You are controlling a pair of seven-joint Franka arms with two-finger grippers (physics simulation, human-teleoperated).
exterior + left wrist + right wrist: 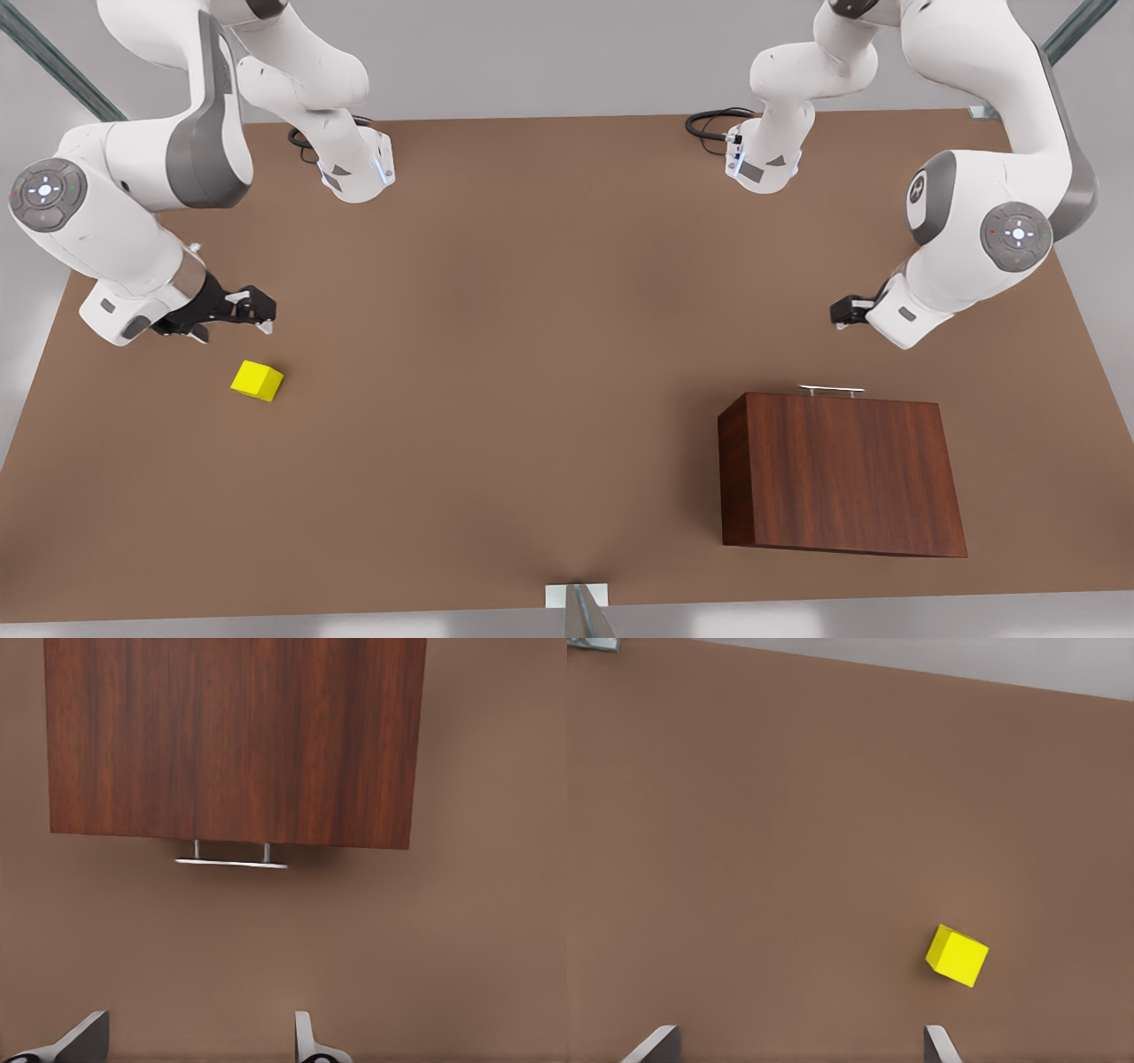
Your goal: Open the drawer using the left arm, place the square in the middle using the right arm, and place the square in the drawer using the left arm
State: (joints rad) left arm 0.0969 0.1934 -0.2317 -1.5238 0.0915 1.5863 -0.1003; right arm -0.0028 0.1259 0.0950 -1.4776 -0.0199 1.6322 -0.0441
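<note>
Both grippers spread and empty: left gripper (842, 312) faces the drawer's thin rigid handle (231, 863), likely slippery, pinch mid-bar; right gripper (252, 312) near light yellow square (258, 380).

The large dark reddish-brown wooden box (840, 474) stands on the matte brown tabletop (532, 354) toward the front view's right, its drawer shut, with the thin silver bar handle (831, 389) on the side facing the left gripper (840, 312), which hangs near it with fingers spread. Well apart, toward the front view's left, the small bright yellow cube (257, 380) lies on the tabletop just beside the right gripper (263, 316), whose fingers are also spread. Between cube and box stretches bare tabletop.
</note>
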